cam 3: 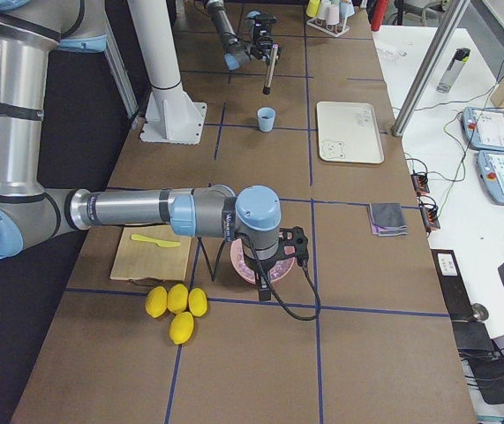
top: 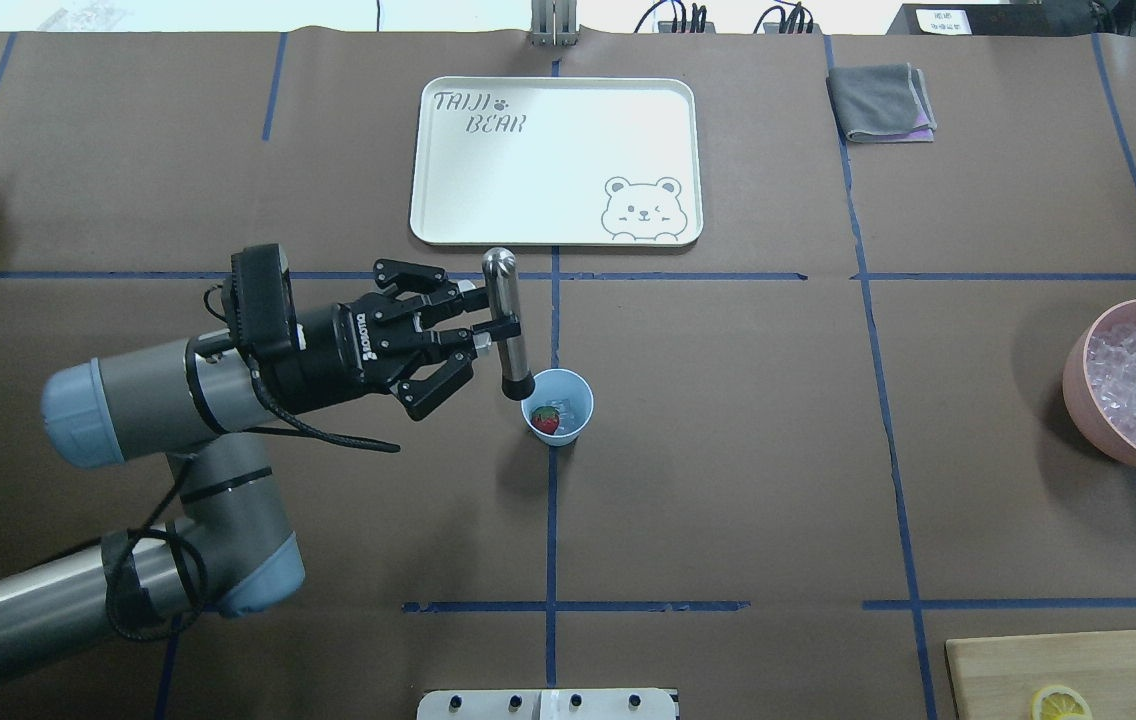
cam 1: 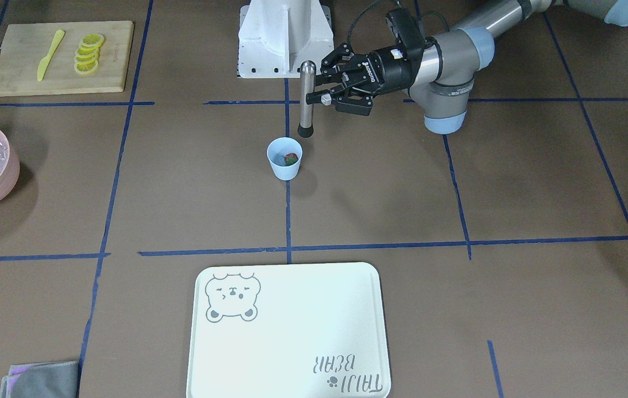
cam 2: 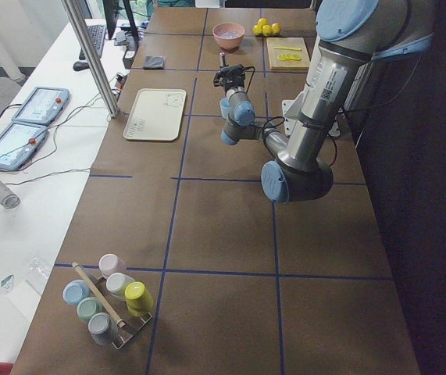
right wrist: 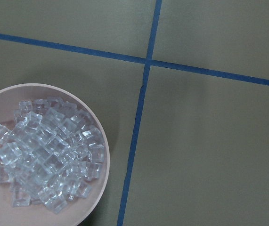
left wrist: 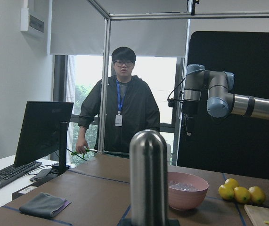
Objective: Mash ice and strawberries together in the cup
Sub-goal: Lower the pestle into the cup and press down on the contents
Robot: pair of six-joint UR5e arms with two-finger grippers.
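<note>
My left end effector (top: 493,332) clenched on an upright steel muddler (top: 505,300), tip raised near the blue cup (cam 1: 285,170) on the table (top: 728,450), strawberry (top: 547,419) and ice (top: 574,406) inside, right end effector open and empty

The cup (top: 558,432) stands mid-table with the strawberry (top: 546,420) and ice (top: 575,406) in it, a pestle (top: 507,320) upright just above and left of it. A tray (top: 528,170) lies beyond, a cloth (top: 880,100) to its right; a bowl (cam 1: 9,179) and a board (cam 1: 21,77) sit far right.
</note>
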